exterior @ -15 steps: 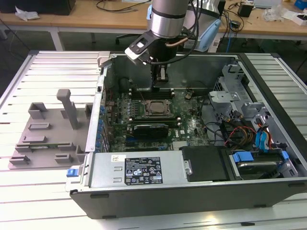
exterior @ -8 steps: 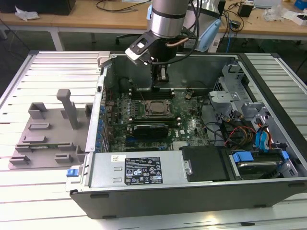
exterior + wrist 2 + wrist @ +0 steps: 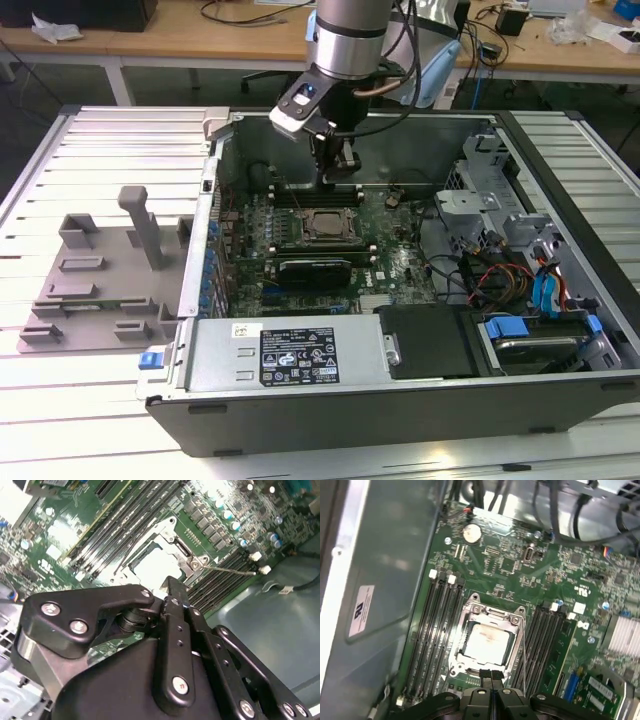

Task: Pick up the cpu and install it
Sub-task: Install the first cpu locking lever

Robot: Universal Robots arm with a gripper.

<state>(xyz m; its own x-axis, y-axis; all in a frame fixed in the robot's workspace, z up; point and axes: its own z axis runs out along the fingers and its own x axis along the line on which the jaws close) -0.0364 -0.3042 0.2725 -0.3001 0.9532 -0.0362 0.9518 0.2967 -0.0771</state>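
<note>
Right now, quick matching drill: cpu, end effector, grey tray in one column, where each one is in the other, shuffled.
1. cpu
2. end effector
3. grey tray

a. outside the computer case, on the exterior view's left
b. lying in the socket
c. over the motherboard, shut, holding nothing

Pairs: 1-b, 2-c, 3-a.

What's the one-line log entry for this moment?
gripper: shut, empty | location: over motherboard, near socket | cpu: lying in socket, not held
</note>
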